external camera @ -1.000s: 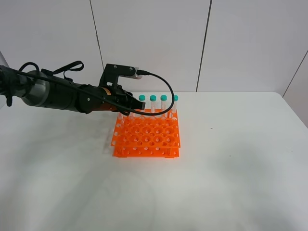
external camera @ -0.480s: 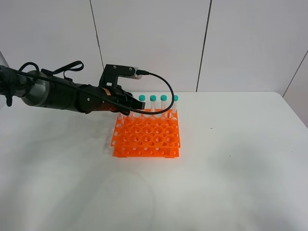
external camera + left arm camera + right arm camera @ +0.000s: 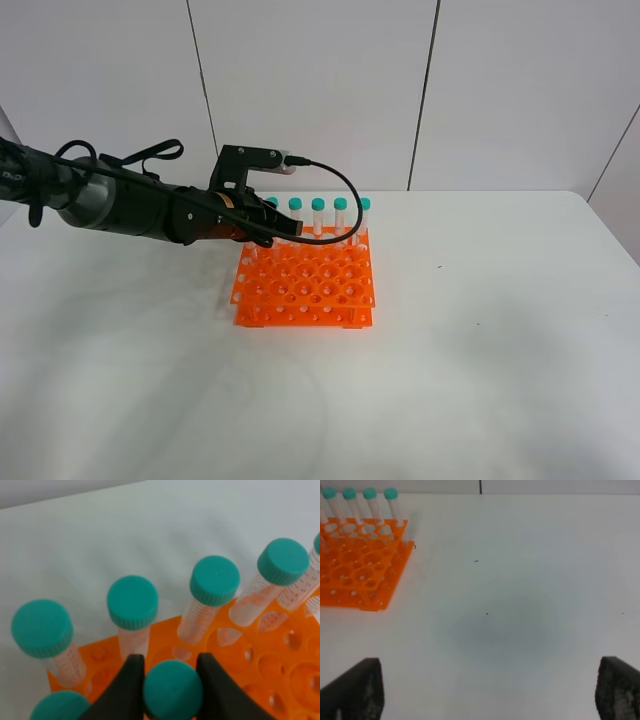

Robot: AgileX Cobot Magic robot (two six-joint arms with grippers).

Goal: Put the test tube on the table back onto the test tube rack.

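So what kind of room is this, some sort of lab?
Probably a robot test bench set up like a lab: an orange test tube rack with teal-capped tubes stands alone on a plain white table against bare white wall panels.

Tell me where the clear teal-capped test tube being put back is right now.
The test tube sits between the left gripper fingers, over the orange plastic test tube rack, just in front of its back row of capped tubes.
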